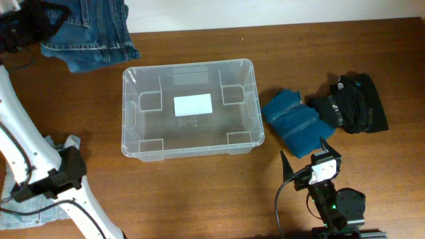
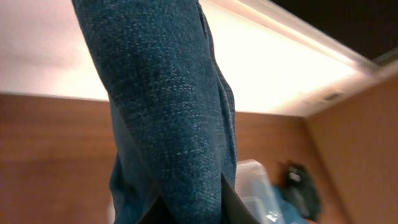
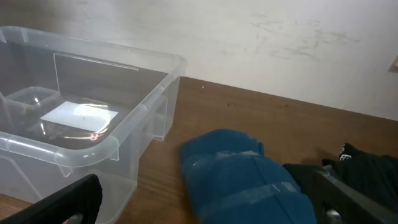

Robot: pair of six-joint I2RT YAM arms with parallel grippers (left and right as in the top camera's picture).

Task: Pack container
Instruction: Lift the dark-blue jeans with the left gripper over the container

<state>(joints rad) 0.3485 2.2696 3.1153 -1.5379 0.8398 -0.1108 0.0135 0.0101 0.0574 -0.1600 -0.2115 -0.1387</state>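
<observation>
Denim is what the coming move turns on: the jeans (image 1: 93, 33) hang bunched from the left gripper (image 1: 46, 26), which is clamped on the cloth, just past the far left corner of the container (image 1: 188, 64) and, as far as the overhead view shows, outside its rim. The container sits at the middle of the table with its long axis running left to right, open side up, holding nothing but the white label (image 1: 192, 104) on its floor. From the left gripper the opening lies toward the robot and to the right, so a short carry inward over that corner should put the jeans above the bin. The wrist view shows the denim filling the frame between the dark fingers (image 2: 233, 205). The right gripper (image 1: 304, 154) waits off the container's near right corner, jaws spread and holding nothing. A folded blue cloth (image 1: 295, 123) lies just beside the container's right end, with a black bundle (image 1: 355, 103) beyond it
</observation>
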